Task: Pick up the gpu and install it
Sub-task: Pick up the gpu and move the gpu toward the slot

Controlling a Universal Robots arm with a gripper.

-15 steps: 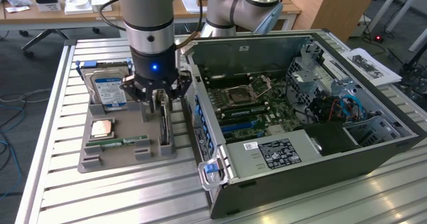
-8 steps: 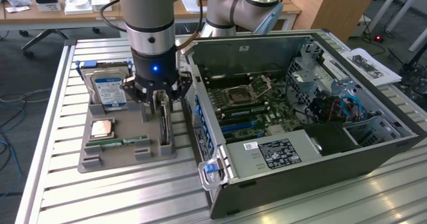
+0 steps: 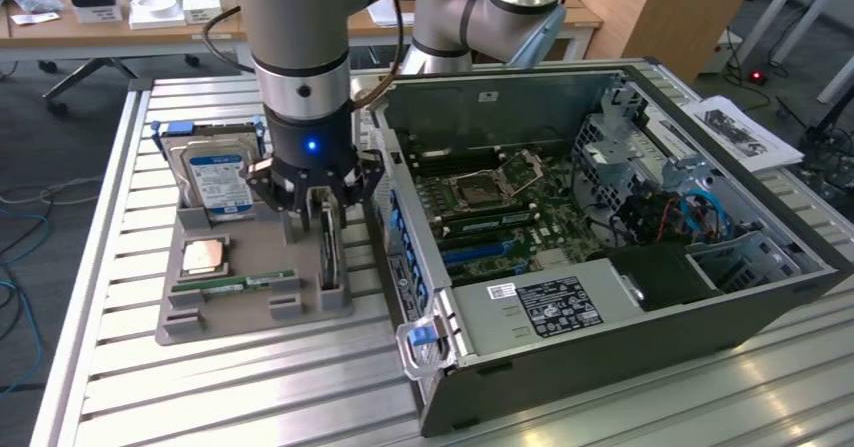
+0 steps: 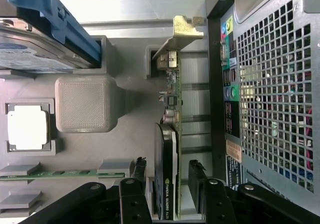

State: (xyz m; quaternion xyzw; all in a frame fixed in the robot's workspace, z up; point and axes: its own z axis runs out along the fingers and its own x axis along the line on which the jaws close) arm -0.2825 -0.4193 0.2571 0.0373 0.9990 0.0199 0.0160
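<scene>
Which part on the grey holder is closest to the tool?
The gpu, the card standing on edge beside the computer case: the open tool straddles it. The hard drive, processor and memory stick sit farther away.

Slatted metal table (image 3: 200, 387), wooden desk (image 3: 80, 29) behind the table, dark floor (image 3: 60, 137) with loose cables (image 3: 20, 207) beside it, tall wooden panel (image 3: 654, 7) also behind it

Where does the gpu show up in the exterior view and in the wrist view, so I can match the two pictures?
Exterior view: the gpu stands on edge in the grey holder tray, under the gripper, on the exterior view's left of the computer case.
Wrist view: the gpu sits between the open gripper's fingers, beside the case's perforated wall.
Shared landmark: the blue-labelled hard drive.
</scene>
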